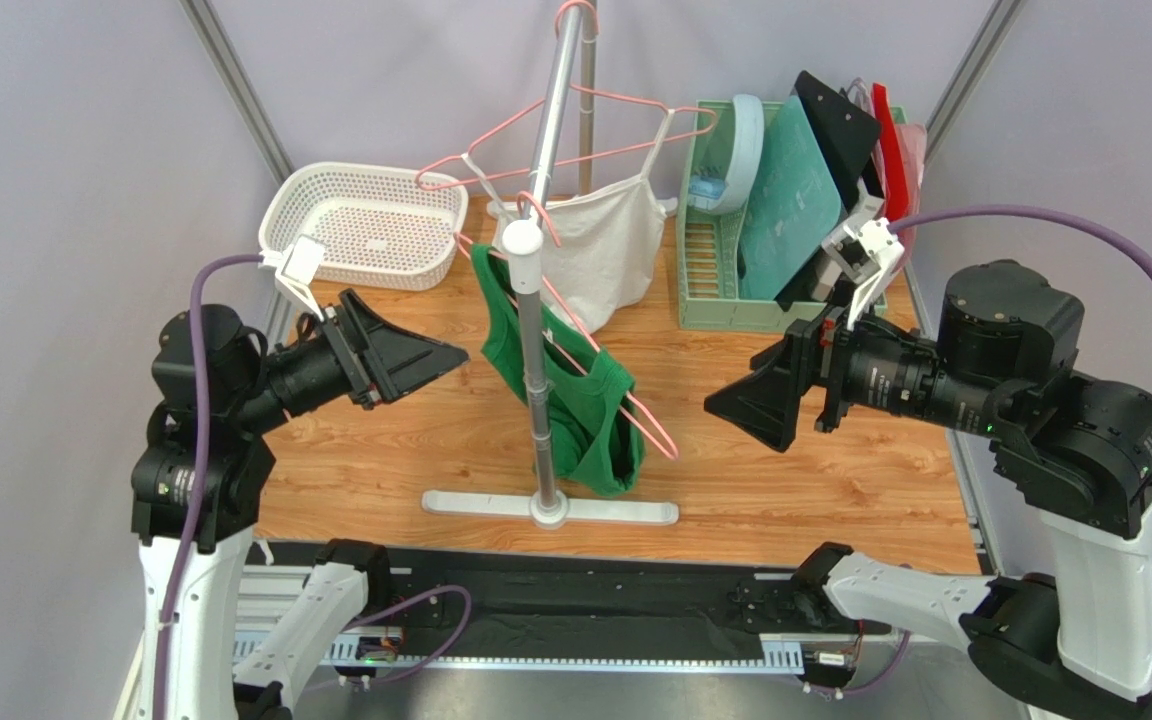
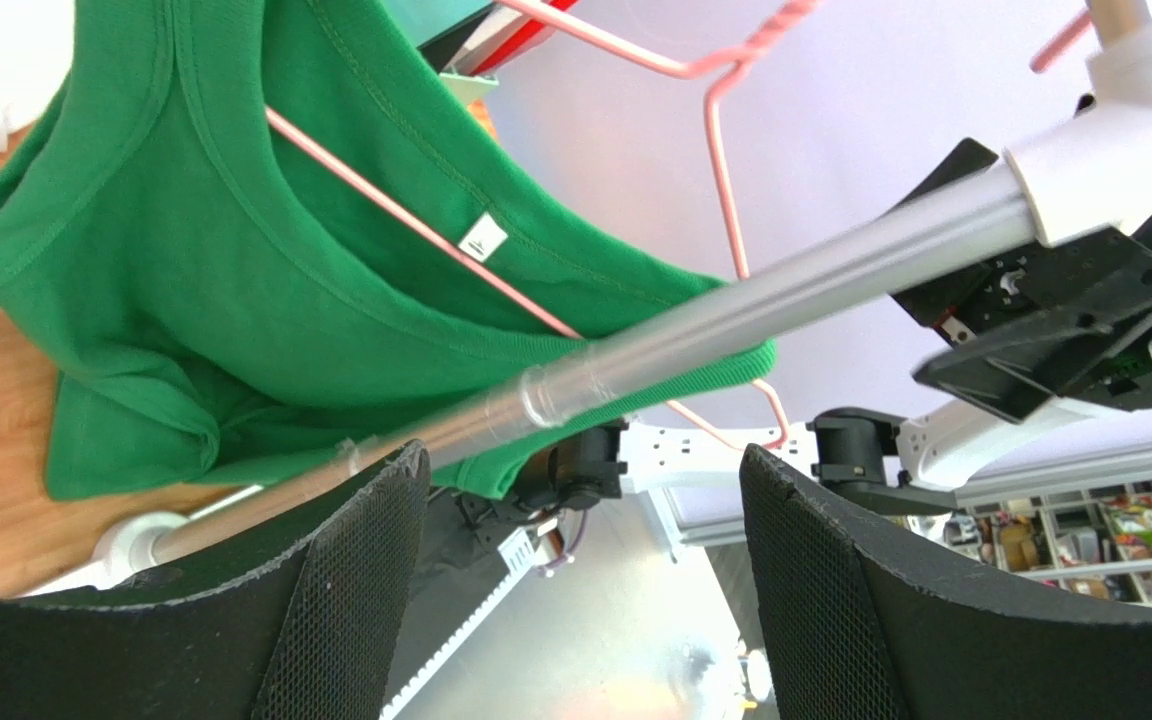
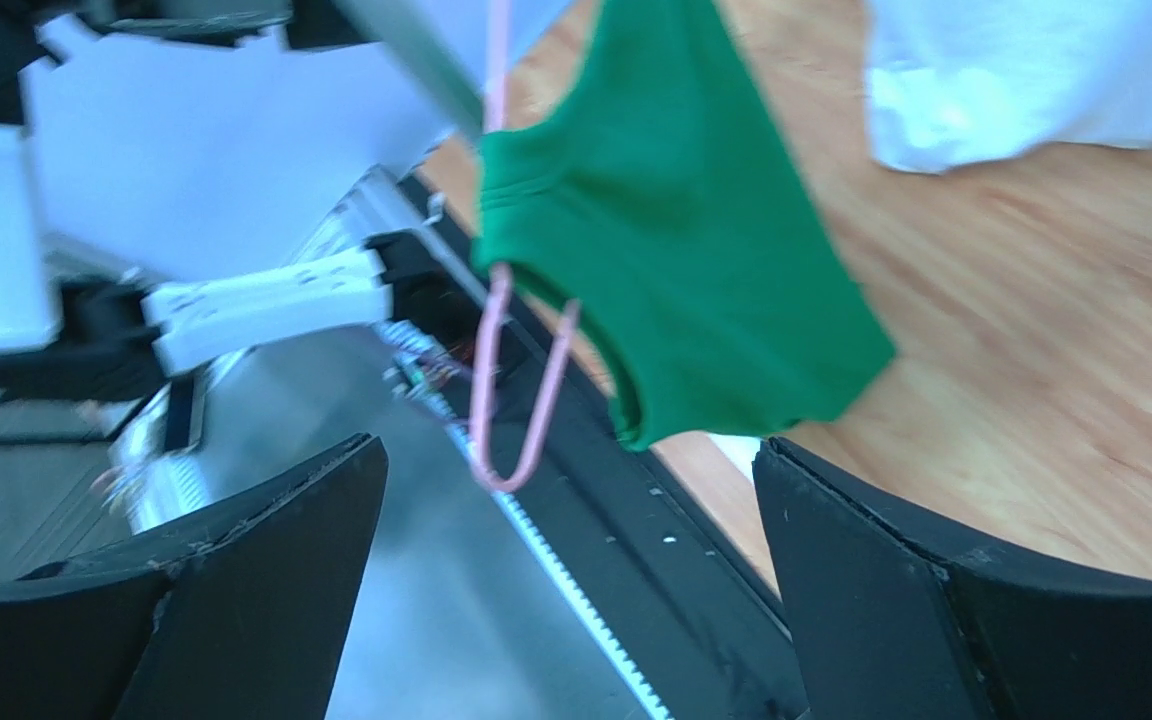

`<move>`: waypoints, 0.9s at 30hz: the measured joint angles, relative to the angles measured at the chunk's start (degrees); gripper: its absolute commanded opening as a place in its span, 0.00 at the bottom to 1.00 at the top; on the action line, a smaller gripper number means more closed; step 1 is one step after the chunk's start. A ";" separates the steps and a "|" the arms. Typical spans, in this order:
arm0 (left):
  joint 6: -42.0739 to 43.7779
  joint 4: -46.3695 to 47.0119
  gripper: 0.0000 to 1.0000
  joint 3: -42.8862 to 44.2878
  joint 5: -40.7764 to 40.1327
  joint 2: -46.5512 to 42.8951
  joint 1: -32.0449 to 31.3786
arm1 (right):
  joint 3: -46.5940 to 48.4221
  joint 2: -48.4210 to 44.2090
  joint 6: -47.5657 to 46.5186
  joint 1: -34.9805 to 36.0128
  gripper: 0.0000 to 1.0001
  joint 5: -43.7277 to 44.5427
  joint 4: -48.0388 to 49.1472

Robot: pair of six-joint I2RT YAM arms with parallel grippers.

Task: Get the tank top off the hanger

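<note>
A green tank top (image 1: 575,390) hangs tilted on a pink wire hanger (image 1: 645,417) hooked to the metal pole (image 1: 542,345) of a stand. My left gripper (image 1: 447,360) is raised just left of the pole, open and empty. In the left wrist view the green tank top (image 2: 237,270), hanger wire (image 2: 387,203) and pole (image 2: 687,338) lie just beyond my open left gripper (image 2: 582,585). My right gripper (image 1: 725,405) stands open to the right of the garment. In the right wrist view the green tank top (image 3: 672,225) and the hanger's end loop (image 3: 515,390) hang ahead of my right gripper (image 3: 567,585).
A white tank top (image 1: 597,248) hangs on a second pink hanger (image 1: 567,143) behind the pole. A white basket (image 1: 364,225) sits at the back left, a green dish rack (image 1: 717,255) with boards at the back right. The stand's flat base (image 1: 552,507) lies near the front edge.
</note>
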 measured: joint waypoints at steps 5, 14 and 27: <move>1.77 -5.03 0.82 3.06 -2.49 -0.39 0.00 | 0.09 1.36 -0.02 1.16 1.00 -8.98 0.96; 2.84 -10.34 0.82 3.28 -5.55 -4.52 -0.02 | 2.89 9.42 -0.81 14.16 0.89 0.52 0.94; 3.34 -15.34 0.82 4.28 -7.76 -6.91 -0.02 | -3.96 11.21 -4.33 22.36 0.68 18.01 6.78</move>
